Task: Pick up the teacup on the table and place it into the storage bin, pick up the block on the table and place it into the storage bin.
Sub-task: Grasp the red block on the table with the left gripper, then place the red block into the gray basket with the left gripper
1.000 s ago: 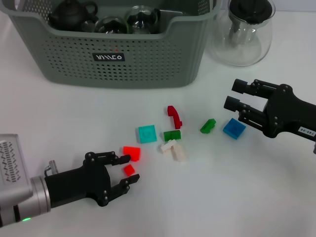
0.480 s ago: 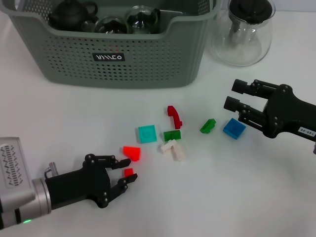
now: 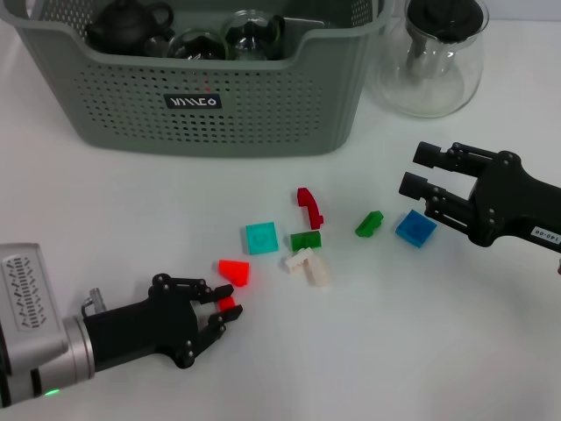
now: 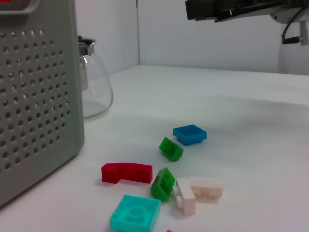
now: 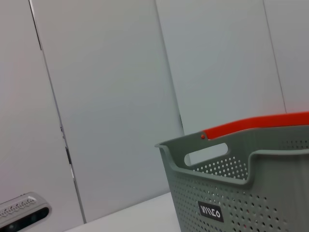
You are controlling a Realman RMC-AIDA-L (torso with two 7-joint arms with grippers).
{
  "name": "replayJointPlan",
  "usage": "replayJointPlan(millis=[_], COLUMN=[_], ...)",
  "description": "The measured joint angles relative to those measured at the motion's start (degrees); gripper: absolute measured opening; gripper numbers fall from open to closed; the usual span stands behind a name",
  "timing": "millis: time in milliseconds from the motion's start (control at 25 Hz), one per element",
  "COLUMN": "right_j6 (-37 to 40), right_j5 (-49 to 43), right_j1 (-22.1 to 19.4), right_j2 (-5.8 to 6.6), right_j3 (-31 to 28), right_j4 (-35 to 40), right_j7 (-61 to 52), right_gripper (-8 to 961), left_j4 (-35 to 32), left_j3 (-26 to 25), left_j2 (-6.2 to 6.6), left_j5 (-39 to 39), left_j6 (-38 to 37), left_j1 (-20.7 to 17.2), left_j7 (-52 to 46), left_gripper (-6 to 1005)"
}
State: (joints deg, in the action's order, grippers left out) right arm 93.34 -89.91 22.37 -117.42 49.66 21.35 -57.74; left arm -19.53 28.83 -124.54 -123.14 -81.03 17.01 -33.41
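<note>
My left gripper (image 3: pixel 221 309) lies low on the table at the front left, its fingers closed in around a small red block (image 3: pixel 230 303). A larger red wedge block (image 3: pixel 234 271) lies just beyond it. The grey-green storage bin (image 3: pixel 219 105) stands at the back left and holds a black teapot (image 3: pixel 127 24) and glass cups (image 3: pixel 252 35). No teacup shows on the table. My right gripper (image 3: pixel 412 170) is open and empty, hovering at the right beside a blue block (image 3: pixel 415 228). The bin also shows in the right wrist view (image 5: pixel 251 193).
Loose blocks lie mid-table: teal (image 3: pixel 261 237), dark red curved (image 3: pixel 308 207), dark green (image 3: pixel 306 239), white (image 3: pixel 308 265), green (image 3: pixel 369 224). A clear glass carafe (image 3: pixel 431 57) with a black lid stands at the back right. The left wrist view shows the same blocks, such as the teal one (image 4: pixel 135 213).
My left gripper's fingers have closed from part open onto the small red block, and the hand has barely moved. The right arm has barely moved.
</note>
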Motion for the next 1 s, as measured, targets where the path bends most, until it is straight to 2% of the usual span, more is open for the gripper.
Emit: replayJointPlan(millis=[240,320,440,560,680,760,840,1000], right_j6=[0.0,0.0,0.0,0.0,0.0,0.0,0.0,0.0], right_j5=[0.0,0.0,0.1,0.2,0.2,0.2,0.1,0.2], right_j1=[-0.1,-0.2,-0.3,-0.3,0.0,0.3,0.5,0.7], right_j2=[0.0,0.02,0.08,0.1,0.07,0.02,-0.05,-0.14], right_j3=[0.0,0.0,0.0,0.0,0.0,0.0,0.0,0.0], right_j4=[0.0,0.0,0.0,0.0,0.0,0.0,0.0,0.0], right_j7=[0.0,0.0,0.0,0.0,0.0,0.0,0.0,0.0], right_gripper=[505,505,505,505,505,505,505,505], left_j4=[-0.3,-0.8,-3.4,-9.1,-13.7,-17.4,-22.2,-34.5], left_j3=[-0.4,-1.3,-4.4,-10.3,-15.7,-17.4,-17.8,-17.1], left_j2=[-0.02,0.08,0.39,0.74,1.69,2.43,2.87,4.19], left_j5=[1.7,1.7,1.8,2.3,5.1,8.4,11.5,14.5], left_j6=[-0.9,-2.5,-8.7,-21.4,-31.9,-35.1,-35.0,-29.4], left_j1=[-0.4,-0.4,-0.7,-0.1,2.8,5.4,8.1,15.4], left_j7=[-0.7,-1.7,-5.5,-11.6,-19.9,-27.8,-36.0,-53.2], left_gripper=[180,180,180,180,181,181,181,181])
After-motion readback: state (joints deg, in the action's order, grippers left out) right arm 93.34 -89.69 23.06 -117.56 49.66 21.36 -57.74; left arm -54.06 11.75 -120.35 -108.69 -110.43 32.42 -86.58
